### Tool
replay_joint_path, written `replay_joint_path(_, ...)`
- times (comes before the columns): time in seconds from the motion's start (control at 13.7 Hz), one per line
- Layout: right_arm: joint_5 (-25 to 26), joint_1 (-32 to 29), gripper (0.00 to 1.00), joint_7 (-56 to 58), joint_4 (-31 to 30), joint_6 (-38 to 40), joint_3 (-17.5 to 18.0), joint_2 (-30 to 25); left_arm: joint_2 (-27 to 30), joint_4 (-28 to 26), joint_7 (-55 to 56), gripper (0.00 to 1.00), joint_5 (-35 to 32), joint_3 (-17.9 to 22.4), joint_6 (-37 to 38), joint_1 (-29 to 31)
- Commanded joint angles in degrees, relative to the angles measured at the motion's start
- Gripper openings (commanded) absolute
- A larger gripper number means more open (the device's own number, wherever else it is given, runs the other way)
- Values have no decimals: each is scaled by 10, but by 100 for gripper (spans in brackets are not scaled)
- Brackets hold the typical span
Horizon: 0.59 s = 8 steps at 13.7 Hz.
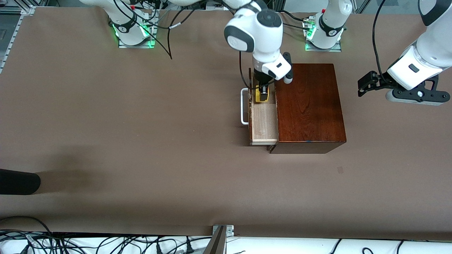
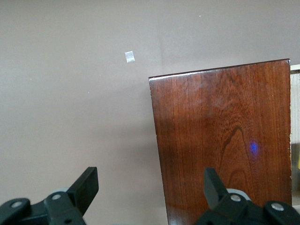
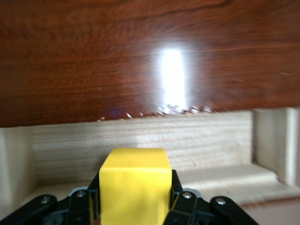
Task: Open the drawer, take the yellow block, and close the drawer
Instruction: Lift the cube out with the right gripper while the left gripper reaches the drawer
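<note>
Over the open drawer (image 1: 263, 121), the right pincer (image 1: 262, 94) grips the yellow block (image 3: 135, 185) between its 2 fingers; the left pincer (image 2: 150, 187) waits, spread wide, above the worktop (image 1: 141, 141).

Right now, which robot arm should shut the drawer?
Probably the right. The left end effector is open and holds nothing, past the wooden box. The right end effector grips the yellow block over the open drawer.

Drawer (image 1: 263, 121) open; yellow block (image 1: 262, 96) apparently just above its pale interior.
</note>
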<state>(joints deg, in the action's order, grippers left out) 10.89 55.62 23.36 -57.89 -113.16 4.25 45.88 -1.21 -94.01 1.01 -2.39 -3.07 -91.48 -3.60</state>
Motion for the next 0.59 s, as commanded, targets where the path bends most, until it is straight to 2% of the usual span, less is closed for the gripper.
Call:
replay_joint_path(0.0, -6, 0, 0, -74, -2, 39, -5, -46, 2, 12, 2, 100, 5, -1, 22, 1)
replay_joint_path(0.37, -7, -79, 0, -99, -3, 81, -6, -120, 2, 13, -7, 100, 12, -1, 32, 1)
replay_joint_path(0.51, -21, -107, 0, -100, -9, 77, -35, -155, 3, 14, -7, 100, 12, -11, 43, -3)
